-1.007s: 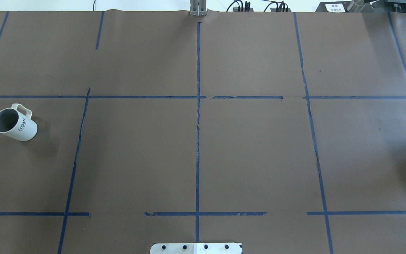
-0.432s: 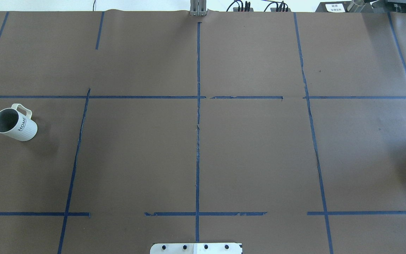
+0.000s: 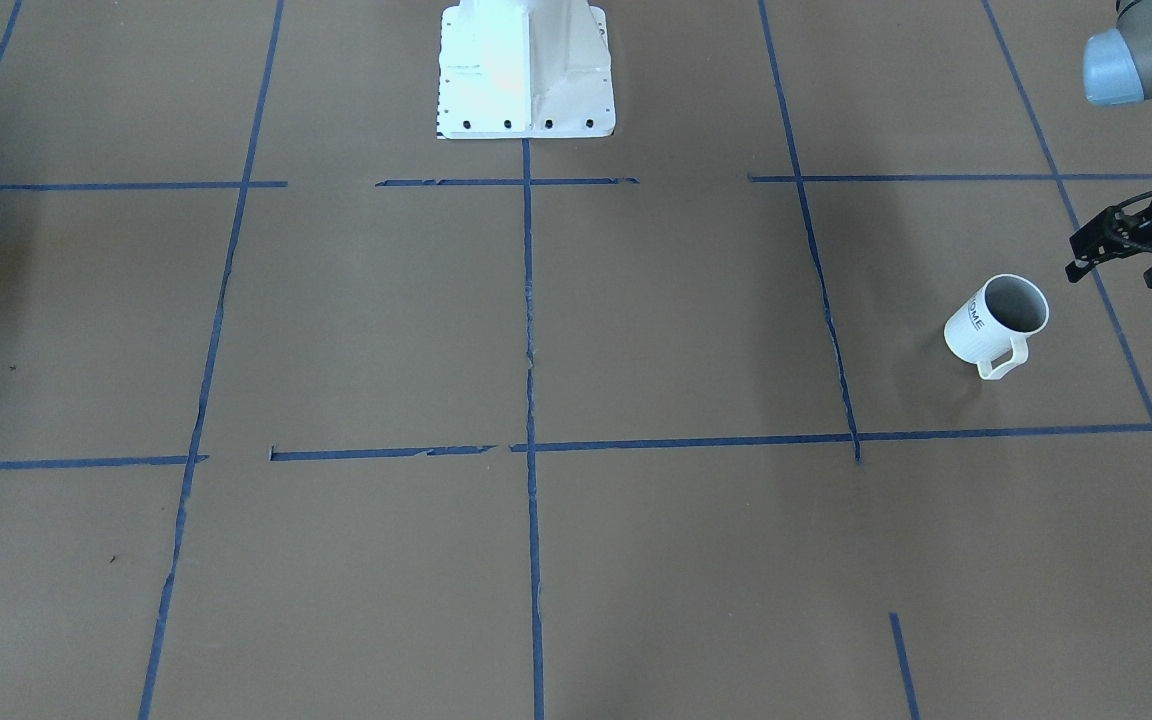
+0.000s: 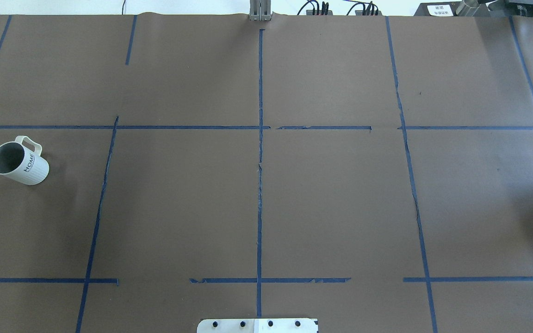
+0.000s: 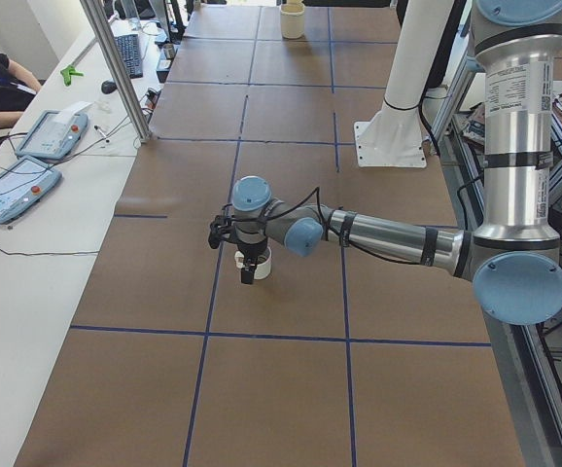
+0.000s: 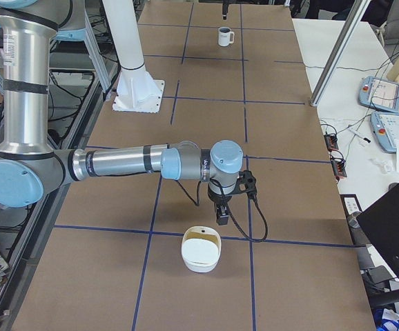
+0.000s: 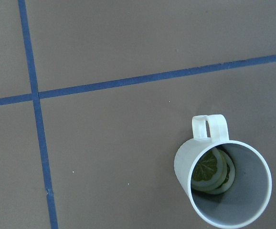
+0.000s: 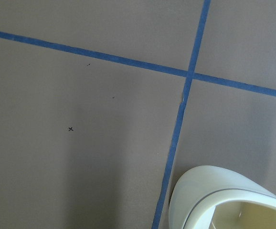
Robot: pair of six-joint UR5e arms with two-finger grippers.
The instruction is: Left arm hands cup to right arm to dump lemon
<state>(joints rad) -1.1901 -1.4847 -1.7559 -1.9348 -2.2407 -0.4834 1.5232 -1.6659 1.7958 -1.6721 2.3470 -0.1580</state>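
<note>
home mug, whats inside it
Seen from the left wrist view, a yellow-green lemon slice lies at the bottom of the white mug. Anything beneath the slice is covered.

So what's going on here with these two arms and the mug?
It looks like the start of a pick-up by the left arm. The left arm holds its jaws open just above and beside a white cup, not gripping it yet. The cup stands upright on the table with a lemon slice inside. The right arm is at the far end, near a pale bowl, with nothing in its jaws that I can see.
</note>
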